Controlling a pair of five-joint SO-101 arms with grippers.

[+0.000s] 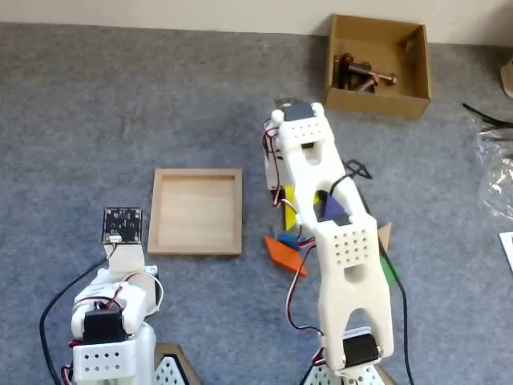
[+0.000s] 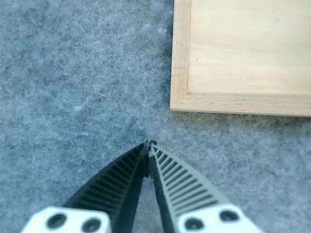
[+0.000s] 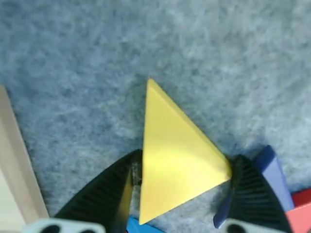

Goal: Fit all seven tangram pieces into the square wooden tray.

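Observation:
The square wooden tray (image 1: 196,210) lies on the grey carpet with nothing inside; its corner (image 2: 233,58) is just ahead of my left gripper (image 2: 148,144), which is shut with nothing in it and rests over the carpet. My right gripper (image 3: 184,170) is shut on the yellow triangle (image 3: 170,160), one finger on each side of it. The tray's edge (image 3: 14,160) is close beside it. In the high view, the yellow triangle (image 1: 288,196) sits right of the tray under the right arm (image 1: 321,200). An orange piece (image 1: 284,253), a blue piece (image 1: 333,207), a tan piece (image 1: 385,236) and a green piece (image 1: 389,269) lie around that arm.
A cardboard box (image 1: 377,54) with copper-coloured metal parts stands at the back right. A clear plastic bag (image 1: 497,180) and black cables (image 1: 481,116) lie at the right edge. Blue (image 3: 269,167) and red (image 3: 301,206) pieces crowd the right gripper.

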